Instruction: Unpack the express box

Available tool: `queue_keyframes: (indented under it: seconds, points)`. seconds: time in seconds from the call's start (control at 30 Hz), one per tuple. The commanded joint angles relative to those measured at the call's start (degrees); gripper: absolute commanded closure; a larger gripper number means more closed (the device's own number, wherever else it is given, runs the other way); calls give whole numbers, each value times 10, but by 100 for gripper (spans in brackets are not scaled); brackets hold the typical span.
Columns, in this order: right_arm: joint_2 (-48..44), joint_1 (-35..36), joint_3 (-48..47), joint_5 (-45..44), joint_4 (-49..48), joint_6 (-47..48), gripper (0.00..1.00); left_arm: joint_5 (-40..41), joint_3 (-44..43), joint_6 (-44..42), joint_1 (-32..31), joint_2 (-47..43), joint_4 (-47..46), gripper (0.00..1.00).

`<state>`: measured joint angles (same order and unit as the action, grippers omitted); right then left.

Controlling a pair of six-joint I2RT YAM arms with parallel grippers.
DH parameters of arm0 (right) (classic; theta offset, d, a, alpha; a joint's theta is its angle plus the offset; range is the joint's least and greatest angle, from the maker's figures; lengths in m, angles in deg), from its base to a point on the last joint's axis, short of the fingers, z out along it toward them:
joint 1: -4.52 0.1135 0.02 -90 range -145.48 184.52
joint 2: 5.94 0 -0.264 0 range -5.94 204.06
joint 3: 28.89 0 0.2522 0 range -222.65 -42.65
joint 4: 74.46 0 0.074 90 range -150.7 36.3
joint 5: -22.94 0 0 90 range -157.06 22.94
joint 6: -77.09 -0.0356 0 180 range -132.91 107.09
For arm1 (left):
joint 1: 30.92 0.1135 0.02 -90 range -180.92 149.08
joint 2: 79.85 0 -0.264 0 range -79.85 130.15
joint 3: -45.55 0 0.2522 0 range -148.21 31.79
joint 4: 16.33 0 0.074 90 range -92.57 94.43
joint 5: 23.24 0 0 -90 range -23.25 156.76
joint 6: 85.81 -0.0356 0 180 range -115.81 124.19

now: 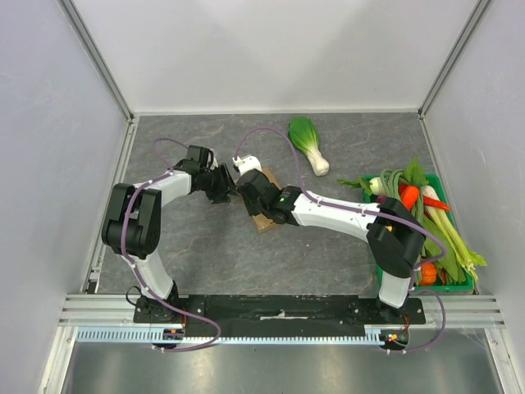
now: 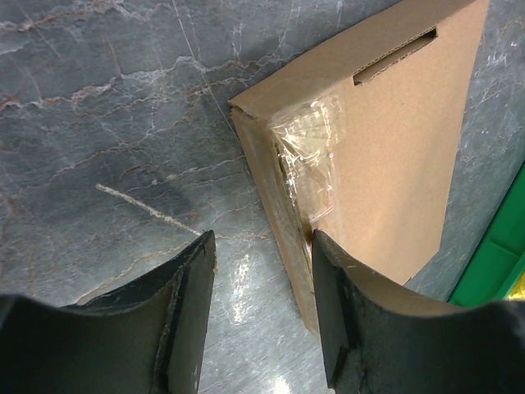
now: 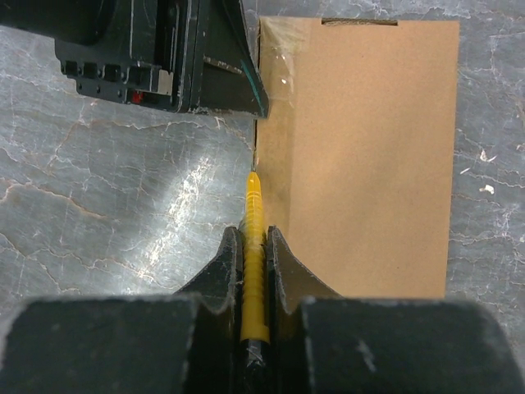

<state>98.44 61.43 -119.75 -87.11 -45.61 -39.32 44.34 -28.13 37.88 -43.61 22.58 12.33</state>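
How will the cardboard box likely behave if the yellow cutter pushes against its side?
It would probably slide, since the box lies flat on a glossy table. It is unlikely to tip, being low and wide. Its edges look crisp, so it is likely stiff.

No legible text, seemingly (express box [image 3: 361, 156] plain)

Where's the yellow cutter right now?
In the right wrist view, bottom centre: the yellow cutter is clamped in the right tool. Its tip points at the left edge of the express box.
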Motion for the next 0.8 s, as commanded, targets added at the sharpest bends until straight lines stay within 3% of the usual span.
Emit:
queue_keyframes:
  seconds: [0.0,0.77]
  points:
    - [-20,4,-27,-26,0,0,100,16,-13,0,-1,7,5,44]
    - [-30,3,-27,-23,-10,3,100,25,-17,0,-1,15,15,46]
